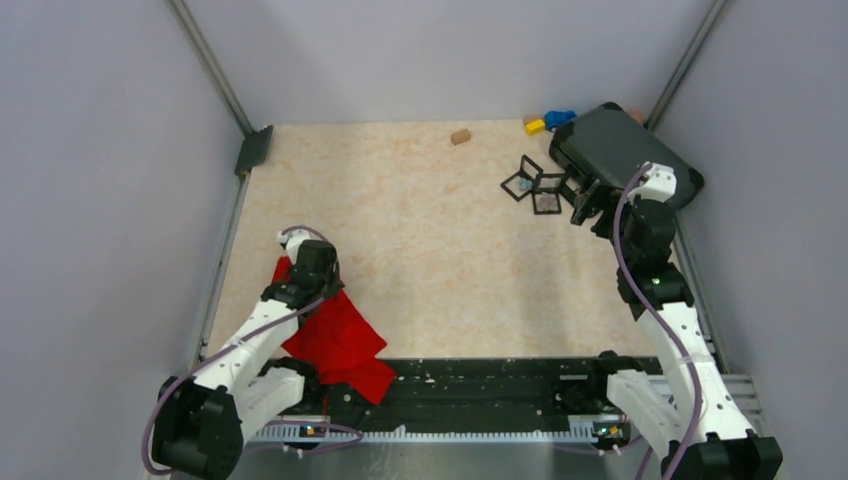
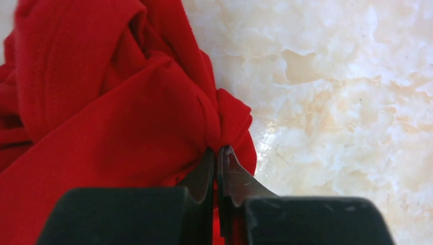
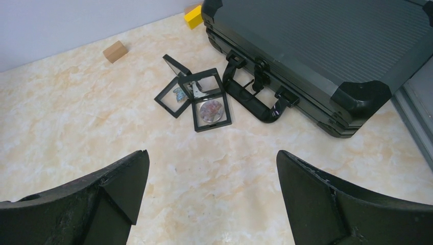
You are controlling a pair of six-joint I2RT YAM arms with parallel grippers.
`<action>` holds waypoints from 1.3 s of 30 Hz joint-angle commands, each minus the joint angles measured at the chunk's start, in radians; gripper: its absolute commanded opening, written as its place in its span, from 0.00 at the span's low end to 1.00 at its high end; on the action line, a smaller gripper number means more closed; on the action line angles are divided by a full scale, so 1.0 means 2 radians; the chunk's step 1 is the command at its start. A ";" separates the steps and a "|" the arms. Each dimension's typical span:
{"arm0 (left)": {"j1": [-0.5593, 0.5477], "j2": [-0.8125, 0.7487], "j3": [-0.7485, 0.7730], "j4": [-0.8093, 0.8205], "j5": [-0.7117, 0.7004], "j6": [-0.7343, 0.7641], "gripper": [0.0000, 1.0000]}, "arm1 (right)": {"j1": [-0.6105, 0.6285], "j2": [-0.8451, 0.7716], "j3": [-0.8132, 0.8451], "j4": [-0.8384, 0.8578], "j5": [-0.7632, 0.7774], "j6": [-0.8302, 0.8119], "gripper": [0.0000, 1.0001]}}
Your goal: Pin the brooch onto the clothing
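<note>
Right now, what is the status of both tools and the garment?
Left tool shut on bright red fabric garment. Right tool open, empty. Black square frames and dark ribbed case ahead of it.

Clothing (image 1: 340, 340): bright red soft fabric, crumpled in a heap at the table's near-left and draped over the near edge. Close up, clothing (image 2: 102, 127) was twisted into folds, with one bunched fold clamped between the closed fingers of the left gripper (image 2: 218, 153). Brooch (image 3: 210, 109): round, pale pink-silver, lying flat in a black square frame (image 3: 196, 122) far right on the table, well apart from the clothing. The adjoining frame held a bluish-silver piece (image 3: 178, 94).
</note>
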 commanded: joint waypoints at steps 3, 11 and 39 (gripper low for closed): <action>-0.003 -0.001 0.066 0.035 0.105 0.065 0.00 | 0.005 -0.002 0.008 0.001 -0.028 0.002 0.97; -0.050 0.081 0.362 -0.038 0.341 0.165 0.00 | 0.005 0.009 0.021 -0.015 -0.075 0.004 0.96; -0.051 -0.045 0.185 -0.120 0.080 0.074 0.71 | 0.030 0.074 0.014 -0.033 -0.247 0.004 0.90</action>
